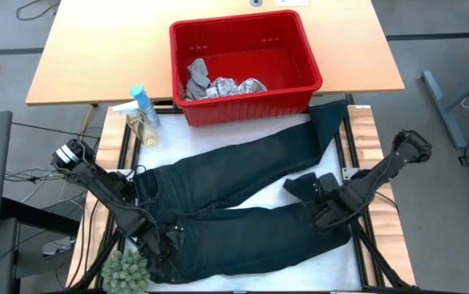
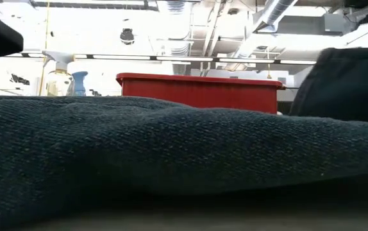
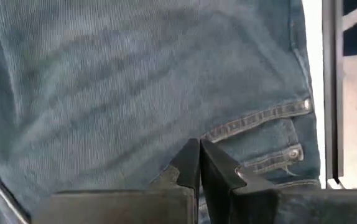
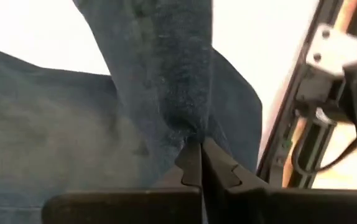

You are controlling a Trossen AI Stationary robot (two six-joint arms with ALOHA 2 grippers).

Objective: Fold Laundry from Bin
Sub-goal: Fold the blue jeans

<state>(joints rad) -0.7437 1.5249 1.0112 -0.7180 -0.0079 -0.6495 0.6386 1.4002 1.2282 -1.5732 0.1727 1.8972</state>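
Dark navy trousers (image 1: pixel 234 171) lie spread on the white table top, waist at the near left and both legs running right. They fill the front of the low view as trousers (image 2: pixel 171 147). My left gripper (image 1: pixel 159 243) is shut over the waist end, beside a riveted pocket (image 3: pixel 272 140). My right gripper (image 1: pixel 316 194) is shut on the near leg's end. The red bin (image 1: pixel 243 65) stands at the far side, with grey and leaf-printed laundry (image 1: pixel 218 84) lying in it. My left gripper (image 3: pixel 200 146) points steeply down, its shut fingertips at the trousers' cloth next to the pocket; I cannot tell whether they touch it. My right gripper (image 4: pixel 194 146) pinches a bunched fold of the near leg (image 4: pixel 185 118) between its two fingers, from above and pointing down. The fold is drawn up off the table into a ridge, and the rest of the leg lies flat.
Two spray bottles (image 1: pixel 143 110) stand left of the bin, also seen as bottles (image 2: pixel 62 77) in the low view. A small green plant (image 1: pixel 127 271) sits at the near left corner. Dark frame rails (image 1: pixel 350 139) run along the table's right side.
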